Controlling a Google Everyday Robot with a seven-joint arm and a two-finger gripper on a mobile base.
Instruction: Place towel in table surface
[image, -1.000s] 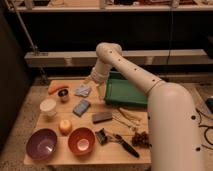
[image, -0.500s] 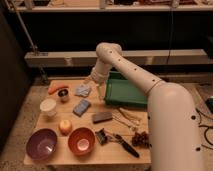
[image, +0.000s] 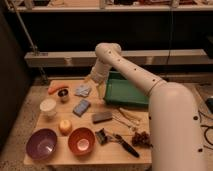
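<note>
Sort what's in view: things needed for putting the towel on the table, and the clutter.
Job: towel, lying on the table; gripper, just right of it.
Clutter: green tray, blue sponge, grey block, orange bowl, purple bowl, white cup, carrot, brush.

The gripper (image: 98, 85) hangs over the far part of the counter (image: 107, 152), with its fingers spread apart. The towel (image: 83, 90) lies crumpled on the wood, just at 9 o'clock from the gripper; they do not touch. The green tray (image: 127, 95) is at 3 o'clock from the gripper. From the towel, a blue pad (image: 81, 107) lies at 6 o'clock and a dark grey block (image: 102, 117) at 5 o'clock. An orange bowl (image: 81, 140) and a purple bowl (image: 41, 144) stand near the front edge
</note>
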